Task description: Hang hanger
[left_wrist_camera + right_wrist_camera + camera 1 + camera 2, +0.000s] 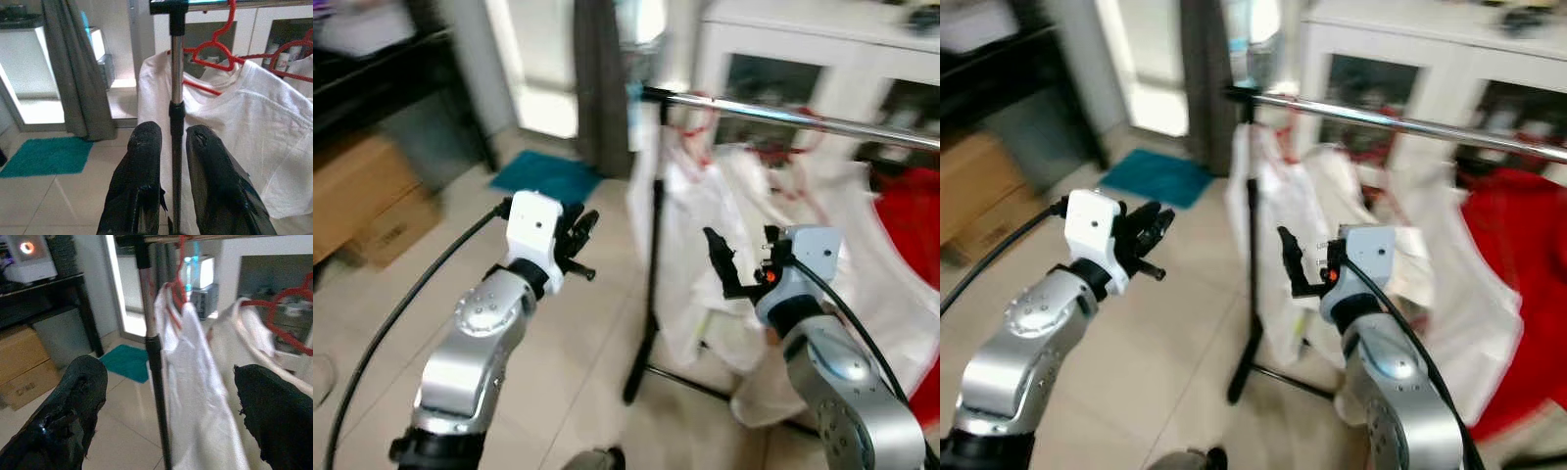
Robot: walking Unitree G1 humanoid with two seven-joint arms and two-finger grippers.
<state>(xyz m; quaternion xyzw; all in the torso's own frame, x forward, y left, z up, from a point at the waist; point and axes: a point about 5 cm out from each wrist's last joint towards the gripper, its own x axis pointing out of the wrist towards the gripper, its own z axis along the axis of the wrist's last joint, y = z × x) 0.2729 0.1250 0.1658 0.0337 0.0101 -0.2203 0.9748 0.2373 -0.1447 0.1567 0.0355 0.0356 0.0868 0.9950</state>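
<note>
A chrome rail (783, 116) on a black upright pole (655, 255) carries red hangers (698, 125) with white shirts (724, 225) and a red garment (913, 235). My left gripper (576, 235) is held up left of the pole, its fingers (144, 161) nearly together with nothing between them. In the left wrist view the pole (177, 98) runs behind the gap, beside a red hanger (215, 49) in a white shirt (244, 122). My right gripper (744, 257) stands wide open in front of the hanging shirts, empty. Its wrist view shows the pole (152, 357) and a red hanger (177, 286).
Cardboard boxes (362, 196) sit under a black shelf at the left. A teal mat (543, 176) lies by a grey curtain (597, 78). A white glass-door cabinet (822, 59) stands behind the rack. The rack's foot (636, 382) rests on pale tiles.
</note>
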